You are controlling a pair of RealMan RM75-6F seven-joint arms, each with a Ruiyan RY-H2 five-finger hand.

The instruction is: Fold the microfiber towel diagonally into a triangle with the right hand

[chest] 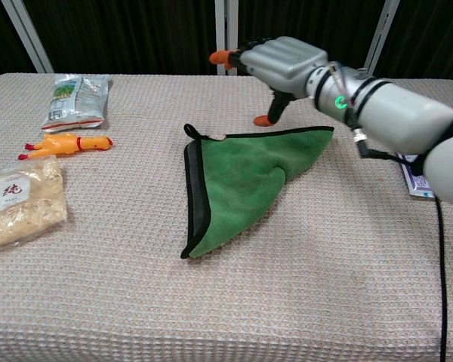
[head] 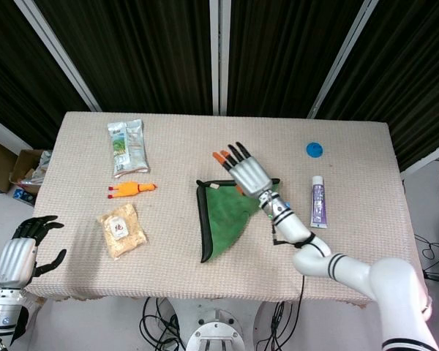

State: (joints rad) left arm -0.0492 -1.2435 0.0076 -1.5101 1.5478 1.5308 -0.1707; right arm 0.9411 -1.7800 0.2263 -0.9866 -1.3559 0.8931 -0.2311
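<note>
Lying as a green triangle at frame centre: microfiber towel (chest: pixel 238 181), seeming soft and light; best pinching a corner; right hand (chest: pixel 283 66) hovering released, fingers spread.

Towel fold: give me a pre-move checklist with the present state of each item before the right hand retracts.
1. Towel lies as a triangle: ok.
2. Right hand is clear of the towel, fingers apart, holding nothing: ok.
3. Folded edges line up along the black trim: cannot tell; the left edge shows a doubled border.
4. Toothpaste tube sits apart from the towel: ok.
5. Left hand is at the table's left edge, holding nothing: ok.
</note>
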